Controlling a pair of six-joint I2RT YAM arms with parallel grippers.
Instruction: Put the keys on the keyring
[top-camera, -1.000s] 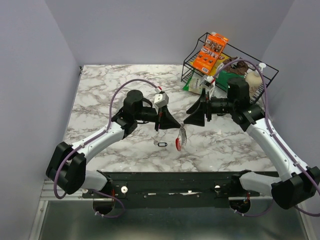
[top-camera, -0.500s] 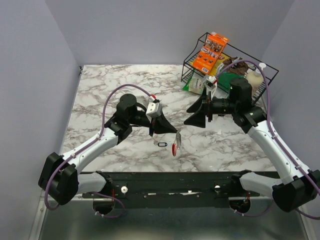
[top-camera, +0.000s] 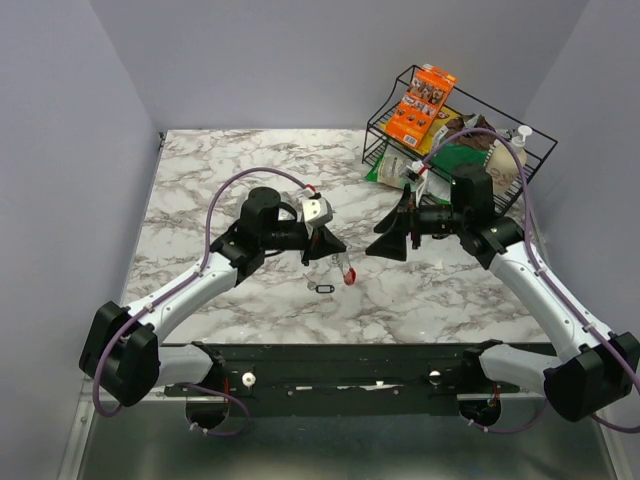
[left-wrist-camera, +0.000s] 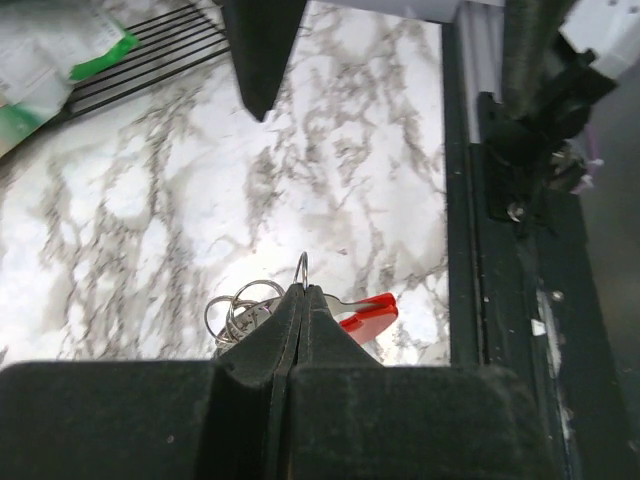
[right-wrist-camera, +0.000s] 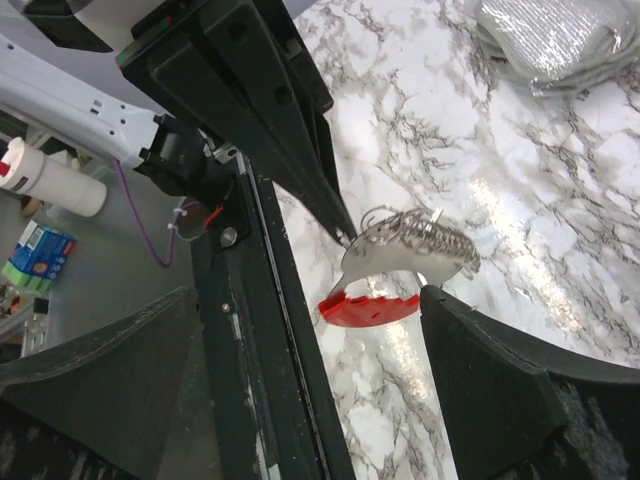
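Glossy, smooth marble-look finish on the counter, catching glare. Bright polished metal in the rings of the keyring, plus a shiny red plastic strip. Matt black, faintly grainy plastic on the left end effector. Thin black-coated wire for the rack.

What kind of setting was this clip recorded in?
Most likely a robotics test cell, not a home: a marble-patterned table boxed in by plain lavender walls, two robot arms bolted to a black rail at its near edge, and a wire rack of packaged groceries.
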